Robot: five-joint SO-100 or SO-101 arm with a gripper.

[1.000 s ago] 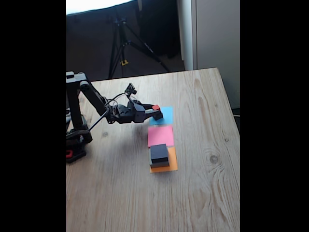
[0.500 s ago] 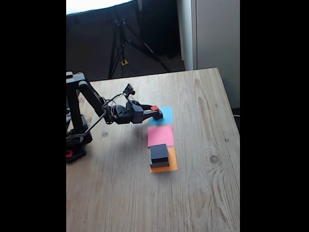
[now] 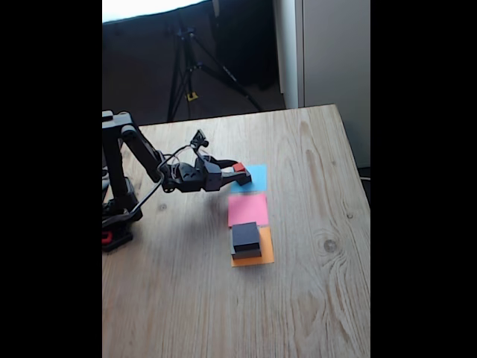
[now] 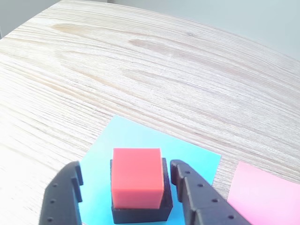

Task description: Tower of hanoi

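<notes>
On a wooden table, the arm is seen reaching from the left edge toward the blue square, the farthest of three paper squares in the fixed view. The gripper is spread, its fingers flanking, apart from, the red cube stacked on a black cube. The pink square is bare; two more blocks are stacked on the orange square. A release or a fresh grasp is judged in hand; either closing or lifting clear is called for next. No writing can be read.
</notes>
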